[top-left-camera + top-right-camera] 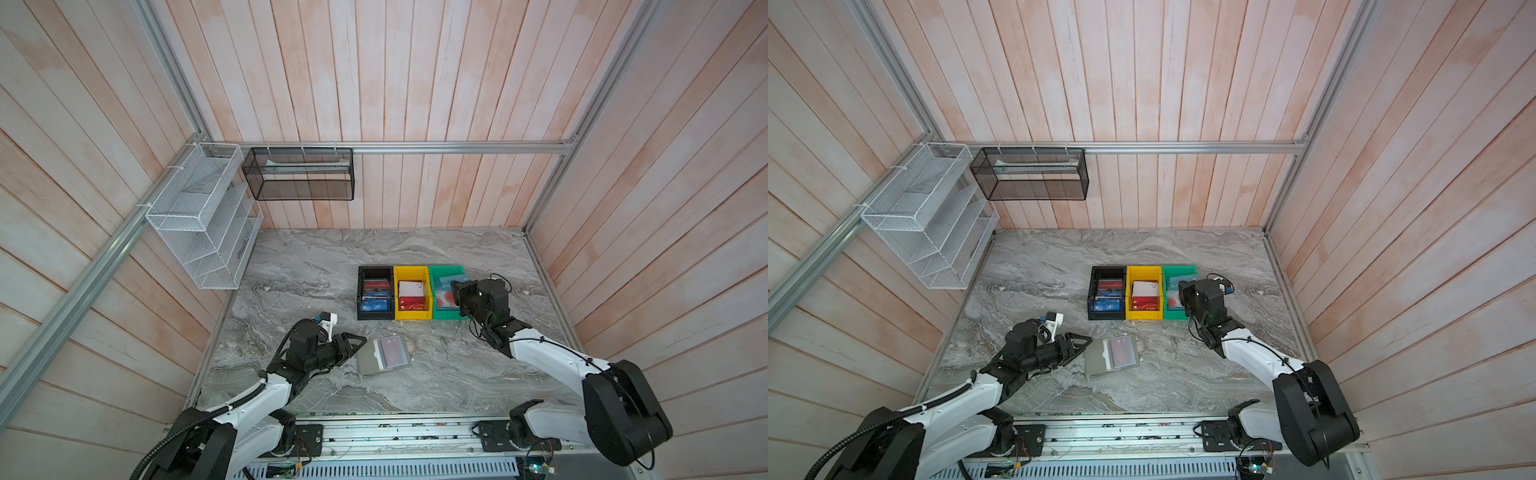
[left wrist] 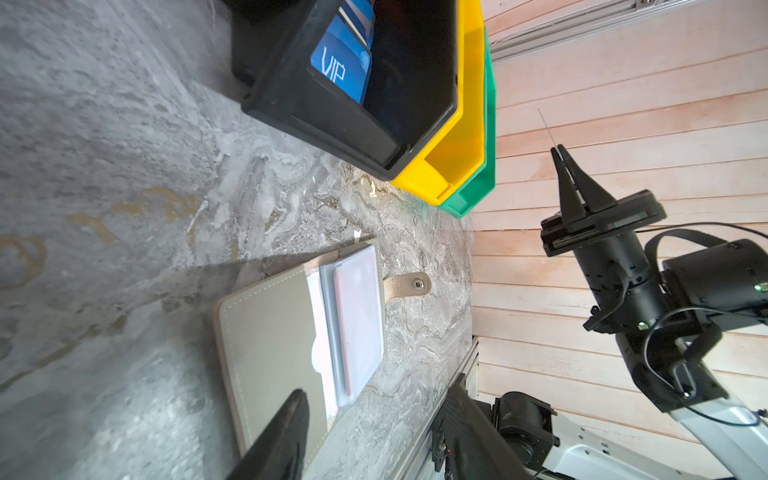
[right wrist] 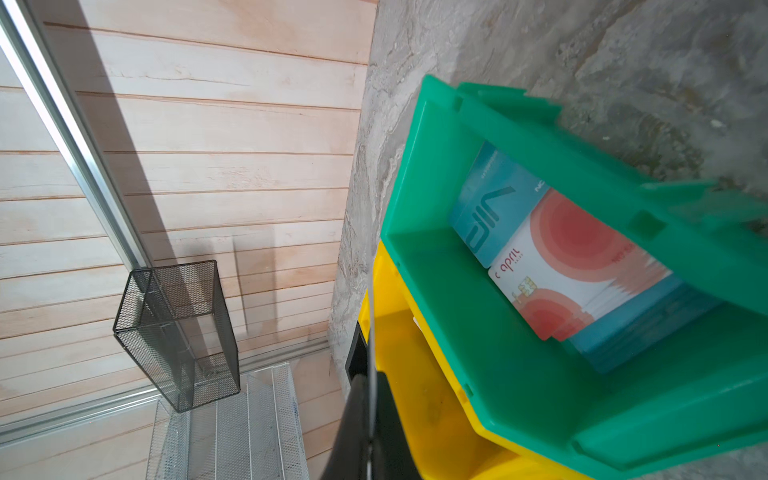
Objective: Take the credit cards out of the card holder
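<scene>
Dropping card (image 3: 371, 340) into green bin (image 1: 446, 269), far right, looked like step in hand. Right gripper (image 2: 560, 158) held it edge-on, jaws closed, above bin. Best released low, to land flat on stack (image 3: 582, 266).

Holder (image 1: 384, 355) lay open near centre, pinkish card (image 2: 359, 324) in right pocket. Left gripper (image 1: 358, 347) stood half open at holder's left edge, contact unclear. Best pinned cover before next pull, lest holder slide.

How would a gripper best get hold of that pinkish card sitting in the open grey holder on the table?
Probably by a short end of the pinkish card, coming in low along its length at the mouth of its translucent sleeve. It lies flat in the open card holder, faces covered, so only an edge offers purchase; which end opens is unclear.
</scene>
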`<move>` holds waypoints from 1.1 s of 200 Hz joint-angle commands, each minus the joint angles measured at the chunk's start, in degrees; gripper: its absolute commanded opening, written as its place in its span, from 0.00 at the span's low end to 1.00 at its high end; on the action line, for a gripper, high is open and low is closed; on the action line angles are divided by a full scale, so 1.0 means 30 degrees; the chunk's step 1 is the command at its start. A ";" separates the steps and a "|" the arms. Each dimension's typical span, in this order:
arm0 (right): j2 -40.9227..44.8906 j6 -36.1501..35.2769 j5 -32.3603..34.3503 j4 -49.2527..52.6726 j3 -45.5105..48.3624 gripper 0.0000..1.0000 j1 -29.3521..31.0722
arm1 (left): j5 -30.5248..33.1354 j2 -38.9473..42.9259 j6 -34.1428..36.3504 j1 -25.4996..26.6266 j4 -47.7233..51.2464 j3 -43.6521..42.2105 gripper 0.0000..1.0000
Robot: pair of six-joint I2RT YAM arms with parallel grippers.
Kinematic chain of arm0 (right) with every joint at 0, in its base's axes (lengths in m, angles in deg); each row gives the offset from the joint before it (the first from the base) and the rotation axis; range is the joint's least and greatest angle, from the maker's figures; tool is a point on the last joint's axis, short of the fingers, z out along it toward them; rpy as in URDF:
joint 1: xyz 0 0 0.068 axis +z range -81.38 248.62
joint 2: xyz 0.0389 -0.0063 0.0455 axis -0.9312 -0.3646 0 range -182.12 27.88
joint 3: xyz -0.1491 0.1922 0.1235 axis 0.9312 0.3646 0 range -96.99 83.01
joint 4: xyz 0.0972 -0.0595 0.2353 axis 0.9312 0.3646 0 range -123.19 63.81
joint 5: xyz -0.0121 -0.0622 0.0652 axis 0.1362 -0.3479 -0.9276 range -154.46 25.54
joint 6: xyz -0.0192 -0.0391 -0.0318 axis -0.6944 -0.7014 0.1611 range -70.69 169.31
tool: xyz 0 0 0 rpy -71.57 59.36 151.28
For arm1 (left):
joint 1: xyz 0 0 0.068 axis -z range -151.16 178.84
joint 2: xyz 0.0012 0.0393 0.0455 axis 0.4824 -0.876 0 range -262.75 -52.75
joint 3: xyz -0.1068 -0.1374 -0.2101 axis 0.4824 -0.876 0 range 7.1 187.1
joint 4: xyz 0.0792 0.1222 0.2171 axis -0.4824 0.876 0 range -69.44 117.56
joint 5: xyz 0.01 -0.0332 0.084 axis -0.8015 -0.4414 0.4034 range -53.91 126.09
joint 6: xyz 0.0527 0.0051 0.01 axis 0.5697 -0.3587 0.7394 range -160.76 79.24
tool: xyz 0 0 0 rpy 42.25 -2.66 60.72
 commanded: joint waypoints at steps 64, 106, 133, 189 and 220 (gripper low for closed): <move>-0.2545 0.1071 0.0091 -0.2890 0.0228 0.00 -0.0390 | 0.0354 -0.0337 0.0190 0.0028 -0.0848 -0.0237 0.56; -0.3513 0.1550 0.0483 -0.3430 -0.0064 0.00 -0.0424 | 0.0383 -0.0300 0.0079 0.0028 -0.0908 -0.0290 0.56; -0.4154 0.2171 0.0540 -0.3669 -0.0323 0.00 -0.0421 | 0.0409 -0.0315 0.0075 0.0028 -0.0877 -0.0271 0.56; -0.5375 0.2495 0.0771 -0.3940 -0.1080 0.00 -0.0428 | 0.0410 -0.0280 0.0044 0.0028 -0.0908 -0.0349 0.56; -0.5795 0.2477 0.0977 -0.4152 -0.1457 0.00 -0.0565 | 0.0464 -0.0239 0.0015 0.0028 -0.0899 -0.0385 0.56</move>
